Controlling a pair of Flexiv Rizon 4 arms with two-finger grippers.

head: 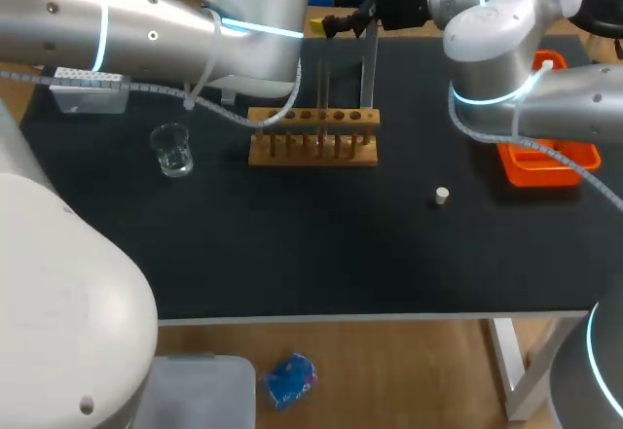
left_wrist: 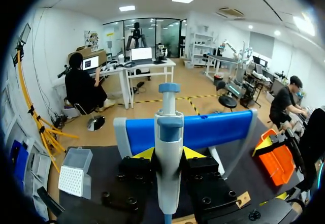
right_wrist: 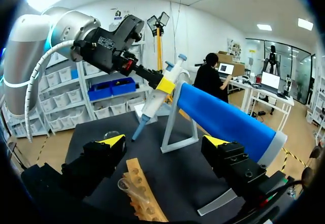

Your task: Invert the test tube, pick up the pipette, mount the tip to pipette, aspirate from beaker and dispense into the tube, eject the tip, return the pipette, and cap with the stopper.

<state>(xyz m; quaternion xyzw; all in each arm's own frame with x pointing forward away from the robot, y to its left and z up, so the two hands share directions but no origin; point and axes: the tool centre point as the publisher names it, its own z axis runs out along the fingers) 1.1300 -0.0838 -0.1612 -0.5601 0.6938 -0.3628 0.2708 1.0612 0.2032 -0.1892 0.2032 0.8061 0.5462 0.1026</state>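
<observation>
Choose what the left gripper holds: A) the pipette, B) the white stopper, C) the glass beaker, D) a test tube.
A: in the left wrist view the pipette stands between the yellow tips of the left gripper, which touch it from both sides, while in the head view the stopper and the beaker rest on the table.

Head camera high behind, down onto table [head: 311, 254]; wrist cameras low, close, both on blue stand [left_wrist: 213, 130].
</observation>
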